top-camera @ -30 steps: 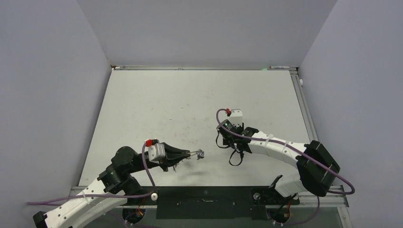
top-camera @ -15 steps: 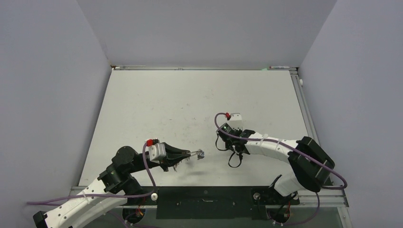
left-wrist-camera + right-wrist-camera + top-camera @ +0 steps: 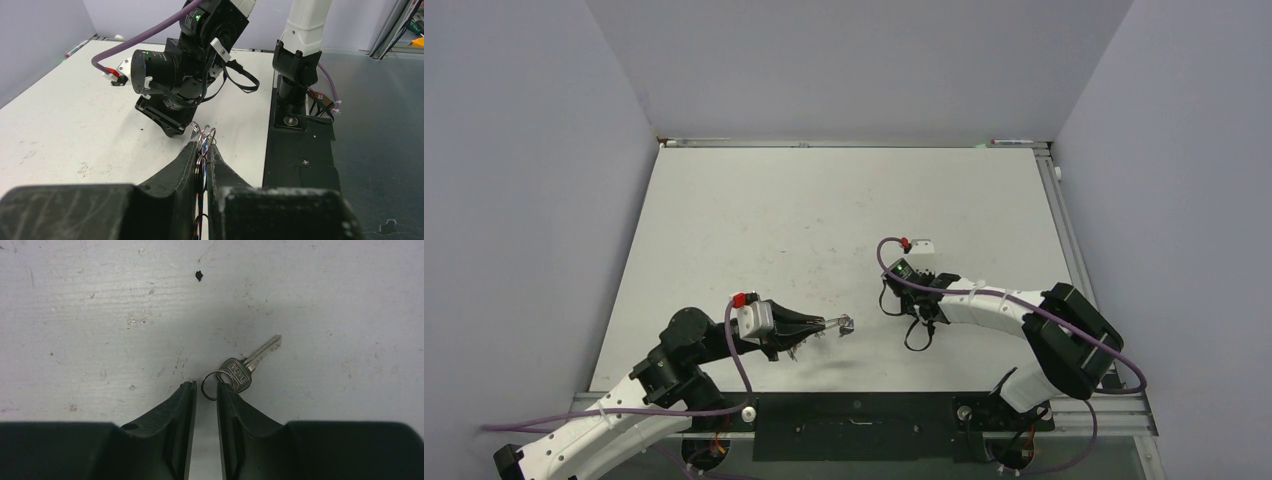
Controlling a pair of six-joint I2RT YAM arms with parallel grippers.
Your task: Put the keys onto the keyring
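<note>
The key (image 3: 248, 365) lies flat on the surface (image 3: 100, 300) just past the right fingers (image 3: 175, 410), the nearer pair. Its blade points up and right, away from them, and its wire loop (image 3: 210, 386) is at their tips. They stand narrowly apart, and the loop seems unpinched. The key is plain silver with a stamped head. The left fingers (image 3: 185, 165) are clamped on the keyring (image 3: 204, 140), held edge-on.

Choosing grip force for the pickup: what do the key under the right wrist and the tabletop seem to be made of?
Key: silvery metal, likely steel or nickel-plated brass; dull sheen, stamped head, notched blade. Tabletop: hard, matt white-painted or laminated board, scuffed and speckled; the core is not visible.
</note>
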